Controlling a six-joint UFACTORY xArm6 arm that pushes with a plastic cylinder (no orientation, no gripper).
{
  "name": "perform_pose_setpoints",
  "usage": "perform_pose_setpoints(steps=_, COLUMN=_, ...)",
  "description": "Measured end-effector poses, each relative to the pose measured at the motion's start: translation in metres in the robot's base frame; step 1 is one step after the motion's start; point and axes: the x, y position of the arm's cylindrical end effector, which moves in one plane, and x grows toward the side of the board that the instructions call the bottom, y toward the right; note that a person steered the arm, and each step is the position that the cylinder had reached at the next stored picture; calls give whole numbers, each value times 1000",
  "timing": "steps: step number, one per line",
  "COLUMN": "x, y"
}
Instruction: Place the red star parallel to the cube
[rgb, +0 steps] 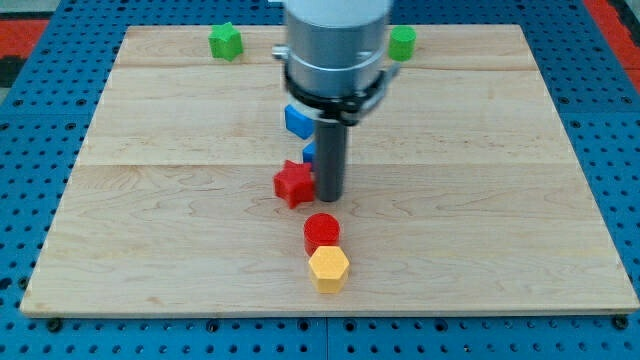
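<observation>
Tip (330, 194) of our rod sits touching the red star (293, 184) on its right side, placed to nudge it leftward. The blue cube (298, 121) lies just above on the worktop (480, 200). We carry no tool with jaws.

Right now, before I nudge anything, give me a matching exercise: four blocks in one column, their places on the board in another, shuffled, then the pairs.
Blocks
1. red star
2. yellow hexagon
3. green star
4. red cylinder

Places
A. near the view's top edge, left of the arm
B. nearest the view's bottom edge
C. right beside my tip, on its left
D. between the tip and the yellow block

Pairs: 1-C, 2-B, 3-A, 4-D
</observation>
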Motion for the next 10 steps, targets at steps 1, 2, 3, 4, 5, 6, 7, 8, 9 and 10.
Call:
perform_pose_setpoints(steps=1, x=-1, y=-75)
perform_pose_setpoints(steps=2, x=11, y=-83)
perform_pose_setpoints(steps=3, x=40, y=-69)
perform_pose_setpoints(steps=4, x=25, y=-85)
perform_pose_setpoints(steps=5, x=1, y=-118)
perform_pose_setpoints(steps=6, x=-40, y=-134)
perform_pose_setpoints(steps=7, x=-54, y=-142)
perform_pose_setpoints(steps=8, x=-9, y=-151)
perform_pose_setpoints(steps=9, x=-28, y=-156)
perform_pose_setpoints(steps=10, x=-72, y=-142)
